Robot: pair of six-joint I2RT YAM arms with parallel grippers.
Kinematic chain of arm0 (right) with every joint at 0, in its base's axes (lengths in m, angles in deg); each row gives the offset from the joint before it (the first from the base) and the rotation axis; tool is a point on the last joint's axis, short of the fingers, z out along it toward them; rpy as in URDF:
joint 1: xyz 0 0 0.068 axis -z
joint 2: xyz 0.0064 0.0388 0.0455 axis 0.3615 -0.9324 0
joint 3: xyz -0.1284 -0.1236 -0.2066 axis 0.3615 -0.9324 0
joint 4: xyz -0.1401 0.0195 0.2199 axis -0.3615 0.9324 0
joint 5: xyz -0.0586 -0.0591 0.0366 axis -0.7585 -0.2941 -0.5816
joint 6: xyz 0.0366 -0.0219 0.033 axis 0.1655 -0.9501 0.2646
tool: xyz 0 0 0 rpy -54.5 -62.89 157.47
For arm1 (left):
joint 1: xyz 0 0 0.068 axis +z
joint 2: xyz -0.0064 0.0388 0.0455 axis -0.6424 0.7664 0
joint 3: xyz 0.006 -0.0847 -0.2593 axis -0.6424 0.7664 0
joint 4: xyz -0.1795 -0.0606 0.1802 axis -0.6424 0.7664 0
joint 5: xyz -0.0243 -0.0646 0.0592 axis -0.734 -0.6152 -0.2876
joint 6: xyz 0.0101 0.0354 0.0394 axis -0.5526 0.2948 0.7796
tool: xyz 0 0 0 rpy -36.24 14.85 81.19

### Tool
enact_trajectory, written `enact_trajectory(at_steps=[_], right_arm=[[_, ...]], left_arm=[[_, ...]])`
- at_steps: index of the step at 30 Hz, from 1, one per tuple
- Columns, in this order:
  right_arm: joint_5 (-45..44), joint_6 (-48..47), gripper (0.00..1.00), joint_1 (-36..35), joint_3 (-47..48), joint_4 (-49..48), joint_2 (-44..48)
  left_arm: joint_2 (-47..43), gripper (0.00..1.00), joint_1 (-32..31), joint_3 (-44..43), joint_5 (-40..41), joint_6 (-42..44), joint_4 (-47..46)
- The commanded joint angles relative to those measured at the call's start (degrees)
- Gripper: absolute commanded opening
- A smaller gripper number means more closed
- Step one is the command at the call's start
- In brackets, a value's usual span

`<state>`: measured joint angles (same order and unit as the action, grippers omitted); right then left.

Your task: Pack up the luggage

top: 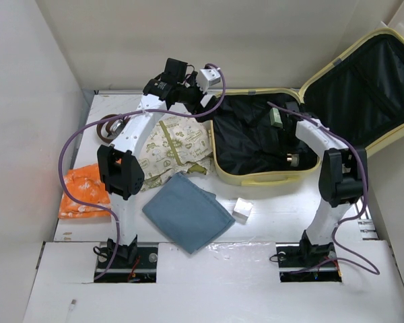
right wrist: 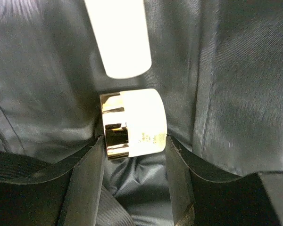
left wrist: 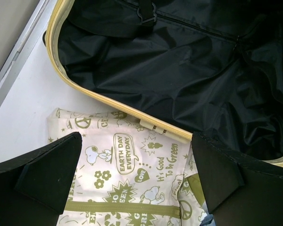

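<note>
Left gripper wide, empty | right gripper flanks jar in luggage; we cannot confirm clamp | risk: round jar rolls from shallow tip contact

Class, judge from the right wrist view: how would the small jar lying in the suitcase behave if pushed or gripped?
The jar lies on its side and looks round, so a push would probably roll it across the lining. Its gold cap looks glossy, so a grip may slip there. It seems rigid, unlikely to squash.
</note>
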<state>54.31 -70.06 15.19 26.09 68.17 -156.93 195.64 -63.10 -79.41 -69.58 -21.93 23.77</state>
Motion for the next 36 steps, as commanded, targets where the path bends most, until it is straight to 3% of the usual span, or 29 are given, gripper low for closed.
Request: enact_trajectory(at_steps=[1, 5, 7, 8, 9, 10, 12, 19, 23, 27, 31, 34, 36], right_arm=[[-8.14, -3.1, 0.07, -4.36, 0.94, 5.95, 1.03], [-12.91, -5.47, 0.1, -7.36, 1.73, 7.54, -0.72], [-11.95, -6.79, 0.22, -7.97, 1.12, 6.75, -1.86], [-11.25, -6.79, 0.31, -7.97, 1.12, 6.75, -1.87], [-10.63, -6.79, 0.6, -7.37, 1.12, 6.75, -1.87], [-9.84, -6.79, 0.72, -6.84, 1.12, 7.36, -1.87], [-9.83, -6.1, 0.87, -6.83, 1.82, 7.89, -0.55], [-12.99, -3.72, 0.95, -5.25, 13.58, 13.33, 7.62], [-15.72, 3.99, 0.97, -9.81, 17.64, 19.91, 13.76], [-13.27, 20.24, 1.0, -22.34, 10.98, 21.78, 23.6], [-10.37, 43.84, 1.0, -36.31, -4.02, 17.83, 32.22], [-8.43, 50.49, 1.0, -43.54, -10.46, 8.88, 34.69], [-9.91, 53.13, 1.0, -46.11, -10.48, 7.97, 32.07]], left_arm=[[-1.81, 1.0, 0.2, -1.95, -1.01, 0.5, 0.54], [-1.81, 1.0, 0.2, -2.47, -1.0, 0.5, 0.54], [-2.33, 1.0, 0.2, -2.47, -1.0, 0.5, 0.54], [-2.34, 1.0, 0.2, -2.47, -1.0, 1.11, 0.54], [-2.34, 1.0, 0.2, -2.47, -1.0, 1.11, 0.54], [-2.34, 1.0, 0.2, -2.47, -1.0, 1.11, 1.06], [-2.87, 1.0, 0.2, -2.47, -0.39, 1.11, 1.07], [-4.44, 1.0, 0.2, -3.52, 0.84, 1.11, 1.59], [-6.37, 1.0, -0.33, -3.53, 5.4, -0.64, 0.55], [-8.92, 1.0, -1.39, -0.37, 13.48, -4.94, -0.87], [-11.03, 1.0, -5.41, 4.11, 25.43, -8.99, -2.88], [-11.65, 1.0, -9.54, 6.92, 40.16, -12.24, -4.37], [-12.27, 1.0, -11.4, 8.07, 44.39, -14.78, -4.9]])
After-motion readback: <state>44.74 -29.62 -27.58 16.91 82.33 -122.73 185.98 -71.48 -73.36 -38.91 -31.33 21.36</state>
